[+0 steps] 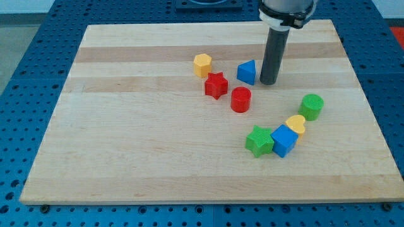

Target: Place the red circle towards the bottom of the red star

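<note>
In the camera view, my tip (268, 82) rested on the wooden board (126, 145) just right of the blue triangular block (247, 72) — a bare rod with no jaws to part or close. The red circle (240, 99) stood upright, round with no long axis, down-left of my tip, just right-below the red star (216, 85).

pale wooden board (126, 157) on blue pegboard (25, 94)
</note>
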Controlling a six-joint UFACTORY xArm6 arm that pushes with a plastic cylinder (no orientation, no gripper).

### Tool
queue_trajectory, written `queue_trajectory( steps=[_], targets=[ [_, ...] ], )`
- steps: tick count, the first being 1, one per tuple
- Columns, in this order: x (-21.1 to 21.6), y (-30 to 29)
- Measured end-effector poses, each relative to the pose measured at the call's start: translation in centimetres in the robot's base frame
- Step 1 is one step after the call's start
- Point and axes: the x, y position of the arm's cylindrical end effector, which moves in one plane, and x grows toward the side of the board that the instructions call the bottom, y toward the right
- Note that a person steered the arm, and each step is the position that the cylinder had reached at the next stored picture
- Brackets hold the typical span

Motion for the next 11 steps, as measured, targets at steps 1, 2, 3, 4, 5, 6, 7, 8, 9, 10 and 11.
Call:
queue_trajectory(
  steps=[1, 2, 3, 4, 5, 6, 7, 8, 9, 10, 11],
  targets=[
    [0.0, -0.6],
    [0.0, -2.1],
    [-0.3, -2.7],
    [-0.8, -2.7],
    [-1.0, -2.7],
    [-1.0, -2.6],
    [0.5, -1.0],
    [3.1, -0.8],
    [4.9, -1.3],
    [5.9, -3.7],
    [6.9, -5.6]
  ],
)
